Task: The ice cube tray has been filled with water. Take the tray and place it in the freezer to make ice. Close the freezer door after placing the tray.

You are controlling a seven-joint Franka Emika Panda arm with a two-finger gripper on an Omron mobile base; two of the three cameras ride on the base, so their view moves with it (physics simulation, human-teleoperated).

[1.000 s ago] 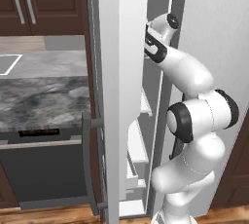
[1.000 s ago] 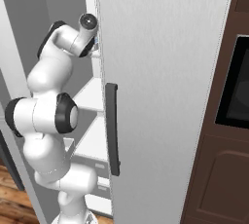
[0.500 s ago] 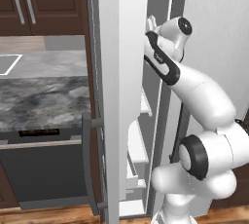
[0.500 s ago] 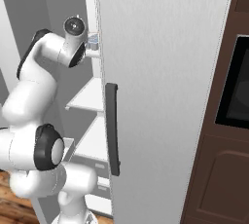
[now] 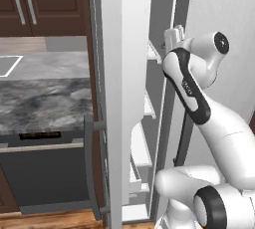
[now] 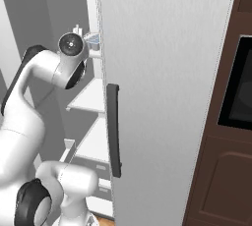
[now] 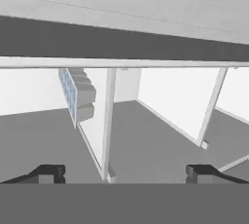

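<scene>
Jaws spread wide, empty; ice cube tray point(image 7: 73, 94), gridded pale-blue cells, on flat white freezer point(image 6: 91, 97) shelf.

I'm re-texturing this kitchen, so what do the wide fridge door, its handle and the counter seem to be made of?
The wide fridge door looks like brushed light grey metal: faint vertical streaks, dull sheen. Its handle seems dark matte plastic or coated metal; the look leaves that open. The counter reads as polished grey stone, marble or granite, from its cloudy veining.
</scene>
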